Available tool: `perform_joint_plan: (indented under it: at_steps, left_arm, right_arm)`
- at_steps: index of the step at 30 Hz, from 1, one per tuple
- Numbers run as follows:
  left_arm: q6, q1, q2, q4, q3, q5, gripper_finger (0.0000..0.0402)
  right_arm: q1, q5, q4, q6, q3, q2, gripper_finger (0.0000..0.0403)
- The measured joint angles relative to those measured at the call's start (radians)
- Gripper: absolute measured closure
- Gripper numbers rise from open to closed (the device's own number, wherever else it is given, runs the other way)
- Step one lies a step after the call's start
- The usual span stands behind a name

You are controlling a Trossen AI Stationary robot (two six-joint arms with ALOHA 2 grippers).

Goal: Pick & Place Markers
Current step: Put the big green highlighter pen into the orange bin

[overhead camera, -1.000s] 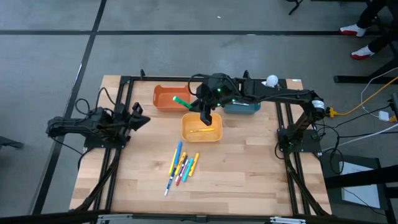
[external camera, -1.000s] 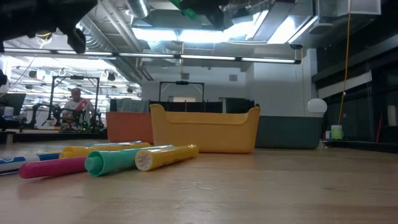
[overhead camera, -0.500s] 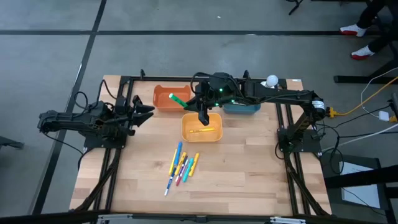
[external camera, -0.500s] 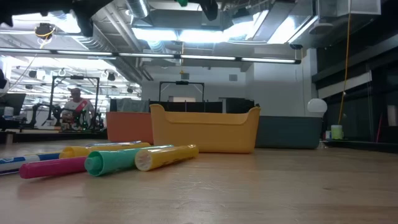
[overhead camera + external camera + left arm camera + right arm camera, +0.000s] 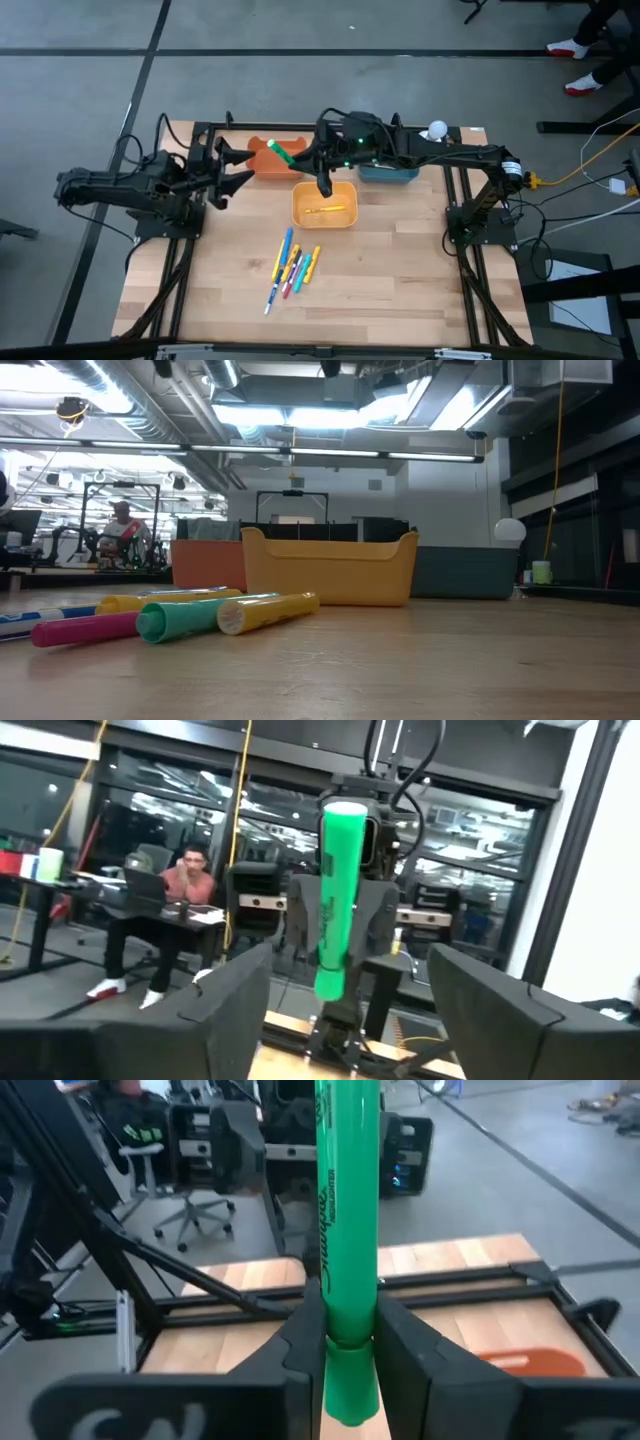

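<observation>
— What are my right fingers (image 5: 345,1342) doing?
— Clamped on the green marker (image 5: 347,1230), its long axis running straight out past the fingertips, toward the left arm.
— And the left fingers (image 5: 232,166)?
— Spread wide now, shut a second ago, empty, facing that marker's tip.

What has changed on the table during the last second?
The left pincer opened and moved toward the green marker, which the right pincer carried slightly toward it and keeps gripping. The markers on the table and the yellow bin stayed in place.
</observation>
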Motion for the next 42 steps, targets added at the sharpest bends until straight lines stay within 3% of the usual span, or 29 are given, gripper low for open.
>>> perform_joint_plan:
  at_steps: [6, 21, 37, 42]
  left_arm:
    - [0.047, 0.000, 0.092, 0.044, 0.083, 0.000, 0.0115]
    - [0.106, 0.000, 0.235, 0.050, 0.220, 0.003, 0.0114]
    - [0.061, 0.000, 0.314, 0.111, 0.255, 0.045, 0.0114]
    - [0.061, 0.000, 0.329, 0.124, 0.256, 0.053, 0.0131]
  right_arm:
    - [0.000, -0.007, 0.043, 0.001, 0.000, 0.000, 0.0339]
    - [0.034, -0.007, 0.081, -0.029, 0.000, 0.000, 0.0339]
    - [0.048, -0.005, 0.081, -0.035, 0.000, 0.000, 0.0339]
    - [0.048, -0.005, 0.081, -0.035, 0.000, 0.000, 0.0339]
